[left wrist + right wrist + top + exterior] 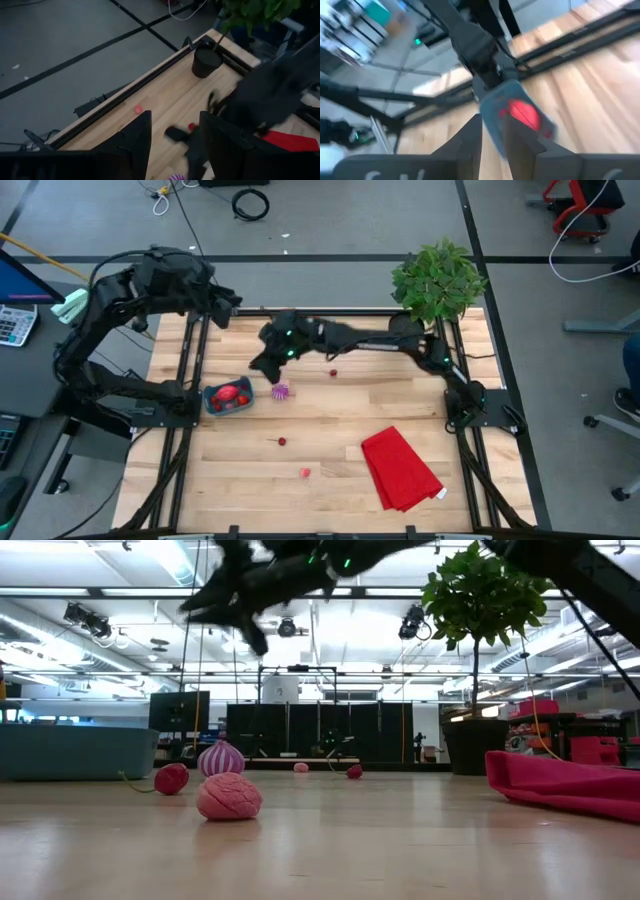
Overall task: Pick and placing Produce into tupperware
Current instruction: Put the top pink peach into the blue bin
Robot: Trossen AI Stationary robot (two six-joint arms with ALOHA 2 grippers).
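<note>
The teal tupperware (228, 397) sits at the table's left with a large red oval piece (232, 392) inside; it also shows in the right wrist view (515, 107). A purple-and-white piece (281, 391) lies just right of it. Small red and pink pieces lie loose: one at mid-table (333, 373), one nearer (282, 442), a pink one (305, 472). My right gripper (262, 365) hangs above the table, just far-right of the tupperware, fingers (520, 142) slightly apart and empty. My left gripper (228, 302) moves partly open (175, 145) over the far left corner.
A red folded cloth (400, 468) lies near right. A potted plant (435, 280) stands at the far right corner. My right arm (380, 340) stretches across the table's far half. In the low view a pink piece (229, 796) and a red cherry (171, 778) lie nearest.
</note>
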